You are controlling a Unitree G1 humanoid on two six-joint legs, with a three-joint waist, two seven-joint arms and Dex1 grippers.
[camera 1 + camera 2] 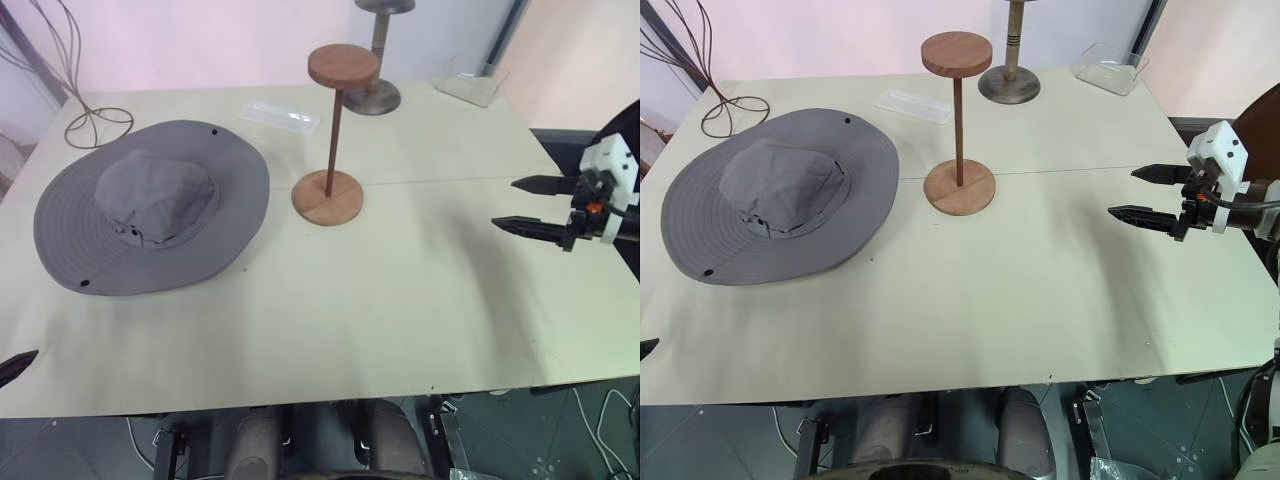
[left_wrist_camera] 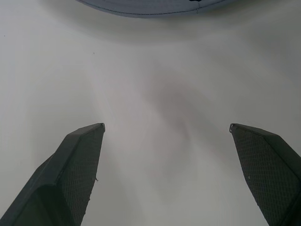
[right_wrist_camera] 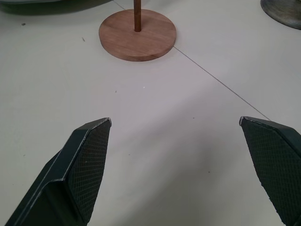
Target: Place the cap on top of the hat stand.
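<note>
The grey cap point(image 1: 150, 205) lies crown up on the left half of the table, its brim flat. To its right, the brown wooden hat stand point(image 1: 333, 130) stands upright with its disc top bare. My right gripper point(image 1: 505, 204) hovers open over the right side of the table, pointing toward the stand, whose base point(image 3: 137, 34) lies ahead of its fingers. My left gripper point(image 2: 167, 126) is open and empty low over the table's near left corner. The cap's brim edge point(image 2: 150, 7) lies just beyond it. One of its fingertips point(image 1: 20, 364) shows at the left edge.
A grey metal pedestal stand point(image 1: 375, 95) stands behind the wooden one. A thin wire-loop stand point(image 1: 92, 122) is at the back left. A clear flat tray point(image 1: 282, 116) and a clear box point(image 1: 470, 80) lie along the back. The table's front edge point(image 1: 300, 400) is near me.
</note>
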